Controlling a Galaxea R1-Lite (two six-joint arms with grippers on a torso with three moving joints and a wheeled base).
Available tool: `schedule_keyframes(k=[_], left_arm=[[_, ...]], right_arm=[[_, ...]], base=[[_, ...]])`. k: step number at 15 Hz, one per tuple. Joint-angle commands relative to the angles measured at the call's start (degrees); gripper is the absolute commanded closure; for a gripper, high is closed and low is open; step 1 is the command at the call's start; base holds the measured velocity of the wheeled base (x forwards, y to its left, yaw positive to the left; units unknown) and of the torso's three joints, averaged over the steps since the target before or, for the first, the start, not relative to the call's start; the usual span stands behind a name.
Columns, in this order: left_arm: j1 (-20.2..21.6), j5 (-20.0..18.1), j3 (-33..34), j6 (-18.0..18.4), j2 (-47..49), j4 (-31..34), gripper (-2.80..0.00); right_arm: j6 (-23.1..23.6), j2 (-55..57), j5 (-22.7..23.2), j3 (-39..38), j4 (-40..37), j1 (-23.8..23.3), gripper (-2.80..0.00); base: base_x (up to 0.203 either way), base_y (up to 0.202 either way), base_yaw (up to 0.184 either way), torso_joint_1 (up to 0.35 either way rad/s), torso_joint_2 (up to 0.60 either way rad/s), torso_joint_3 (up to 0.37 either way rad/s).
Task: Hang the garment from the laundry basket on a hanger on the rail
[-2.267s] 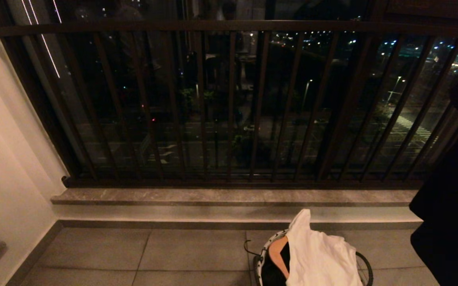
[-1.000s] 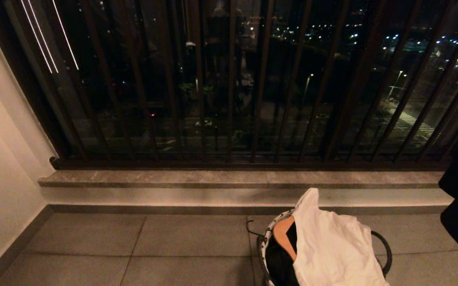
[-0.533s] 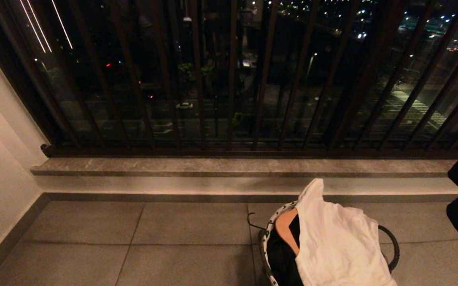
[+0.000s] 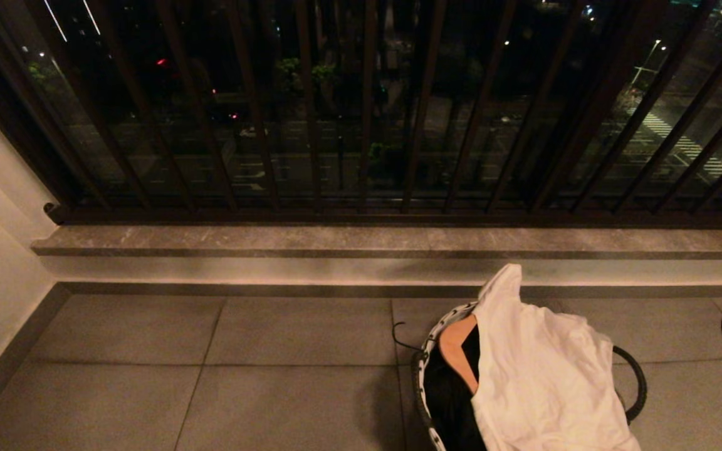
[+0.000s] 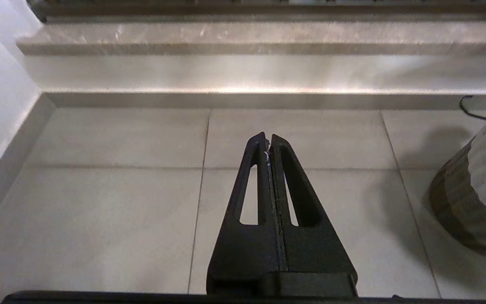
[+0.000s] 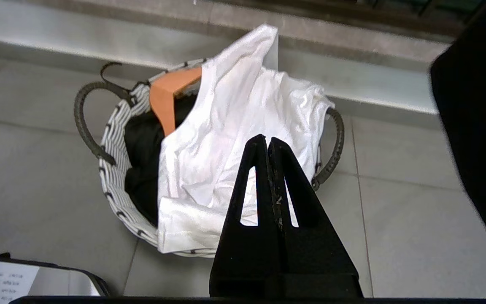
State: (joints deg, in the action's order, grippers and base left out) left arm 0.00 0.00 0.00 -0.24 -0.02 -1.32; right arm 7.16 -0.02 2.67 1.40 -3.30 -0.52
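We see a white garment [image 6: 243, 139] draped over the laundry basket [image 6: 116, 185], which is white with black zigzag marks at its rim and dark loop handles, just beyond our black right gripper [image 6: 267, 141]. An orange hanger [image 6: 165, 95] lies against black cloth [image 6: 141, 152] inside. Grey floor tiles [image 5: 116, 198] surround our black left gripper [image 5: 267, 138].

Basket [image 4: 427, 366] at five o'clock on the tiled floor [image 4: 210, 376]; white garment [image 4: 543, 376] draped over it; orange hanger [image 4: 458, 351] poking out at its ten o'clock; stone ledge [image 4: 336, 241] and dark window bars [image 4: 311, 106] toward twelve.
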Motion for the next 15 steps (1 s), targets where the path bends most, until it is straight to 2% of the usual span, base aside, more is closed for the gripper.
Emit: schedule_keyframes(k=[1,15], left_arm=[[0.0,0.1,0.4,0.0,0.0,0.0,0.00],[0.0,0.0,0.4,0.0,0.0,0.0,0.00]], right_arm=[[0.1,0.0,0.1,0.0,0.0,0.0,0.00],[0.1,0.0,0.1,0.0,0.0,0.0,0.00]], base=[[0.000,0.000,0.000,0.007,0.00,-0.203],[0.000,0.000,0.000,0.002,0.00,-0.198]])
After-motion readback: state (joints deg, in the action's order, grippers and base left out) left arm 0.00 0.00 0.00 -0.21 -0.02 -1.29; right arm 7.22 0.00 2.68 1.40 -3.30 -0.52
